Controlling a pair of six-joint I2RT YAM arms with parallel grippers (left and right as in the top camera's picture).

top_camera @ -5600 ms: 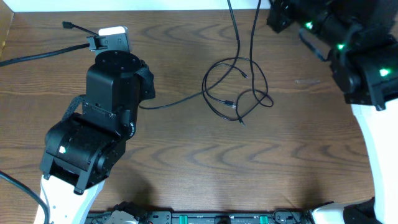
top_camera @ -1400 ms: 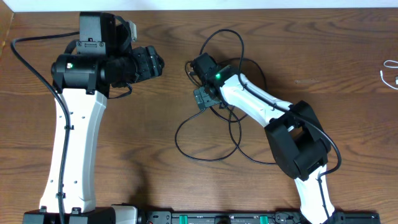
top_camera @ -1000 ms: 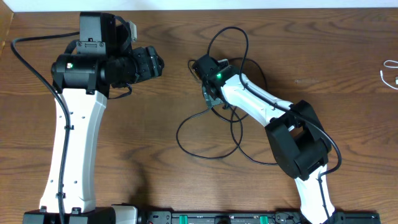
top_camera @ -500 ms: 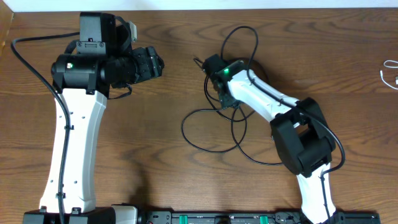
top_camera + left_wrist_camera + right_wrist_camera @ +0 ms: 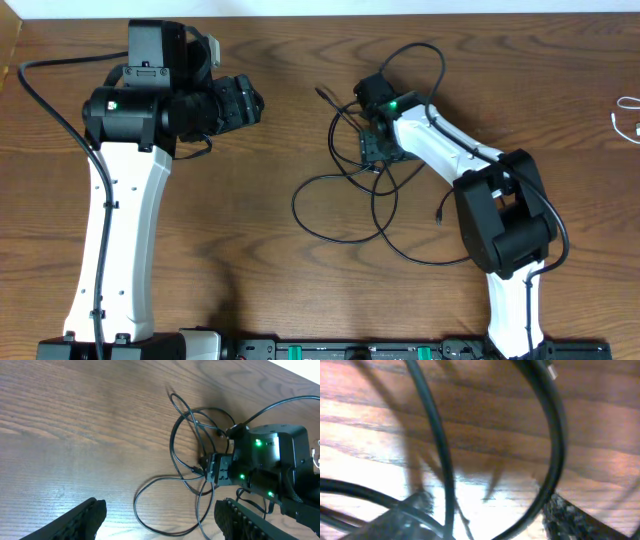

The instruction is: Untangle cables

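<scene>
1. A brown wooden table (image 5: 250, 290) is seen from above, with the black cables (image 5: 373, 200) lying mid-table in crossed loops.
2. The right gripper (image 5: 378, 152) is lowered into the upper part of the tangle. Its jaws are seen standing apart in the wrist view, with several strands crossing between them, and no firm hold can be made out.
3. Two strands could be pinched together if the jaws are shut here, and a pull would then tighten the crossings.
4. A loose plug end (image 5: 438, 215) could be snagged in a loop.
5. The left gripper (image 5: 250, 102) is held wide open and empty, well apart.
6. A white cable (image 5: 628, 118) is left at the far right edge.
</scene>
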